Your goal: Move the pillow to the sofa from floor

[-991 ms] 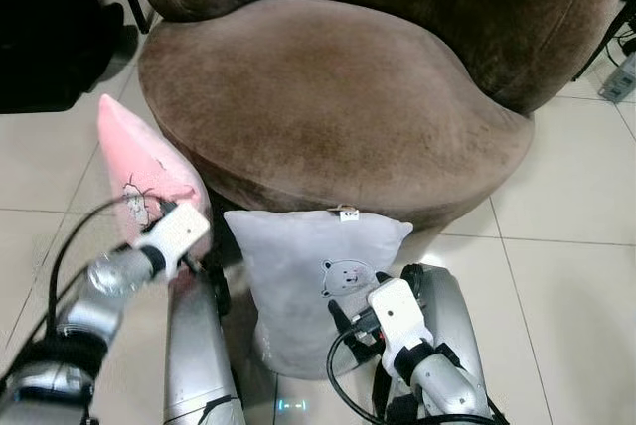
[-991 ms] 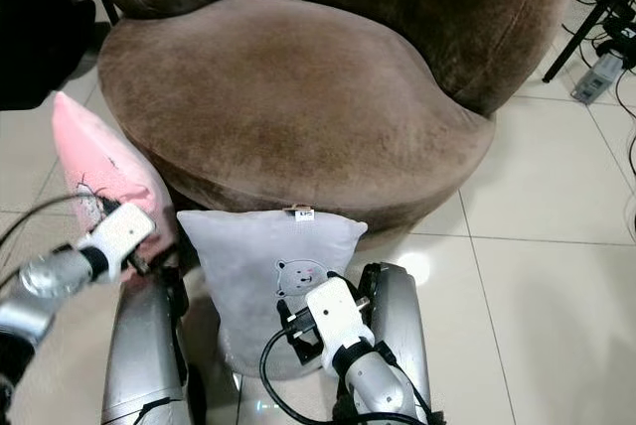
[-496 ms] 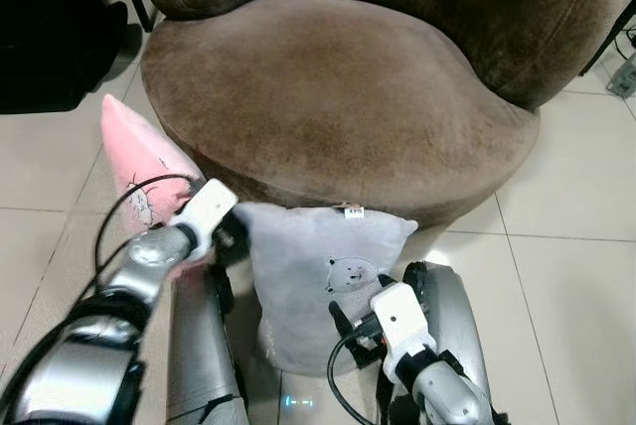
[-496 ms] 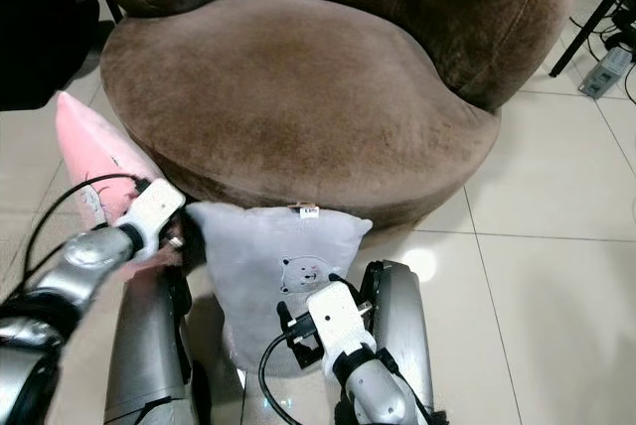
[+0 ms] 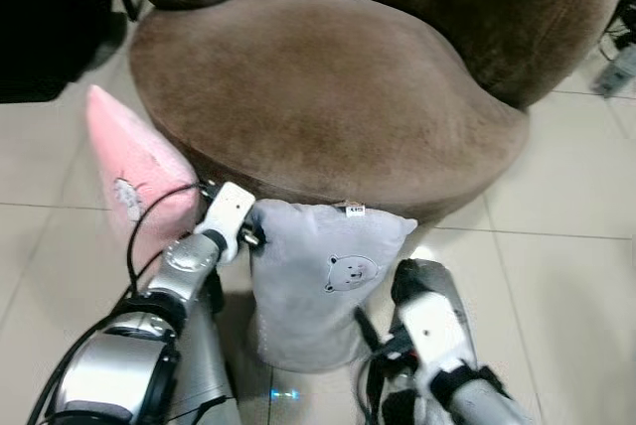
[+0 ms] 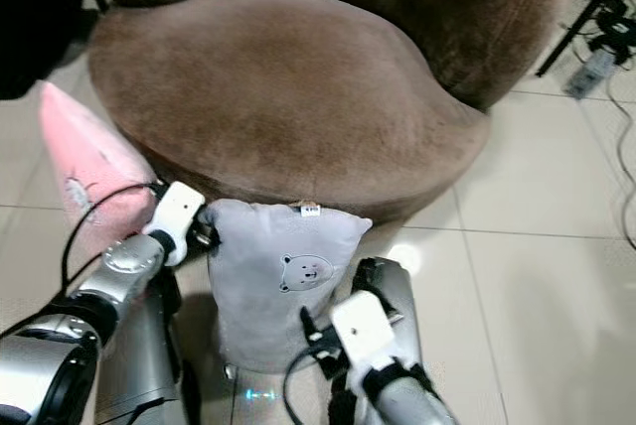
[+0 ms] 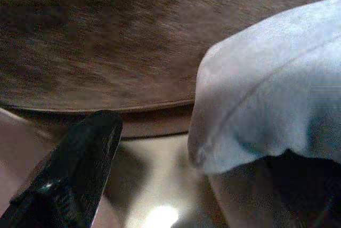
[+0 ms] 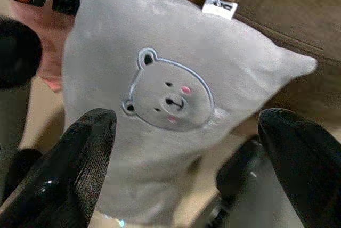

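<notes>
A grey pillow (image 5: 323,276) with a bear face stands upright on the tiled floor, leaning on the front of the brown sofa (image 5: 328,77). My left gripper (image 5: 254,234) is at the pillow's upper left corner. In the left wrist view it is open, with one black finger (image 7: 80,169) beside the pale corner (image 7: 266,100) and the other dark behind the cloth. My right gripper (image 8: 186,127) is low in front of the pillow, open wide, its fingers (image 8: 80,153) either side of the bear face (image 8: 170,97).
A pink pillow (image 5: 129,182) leans on the sofa's left side, just behind my left arm. My silver legs (image 5: 199,365) flank the grey pillow. A black bag (image 5: 40,38) lies at far left, and cables with a power strip (image 6: 596,58) at far right.
My left gripper has swung right from the pink pillow to the grey pillow's upper left corner. The right arm has risen a little and blurs. The camera has shifted a little.
</notes>
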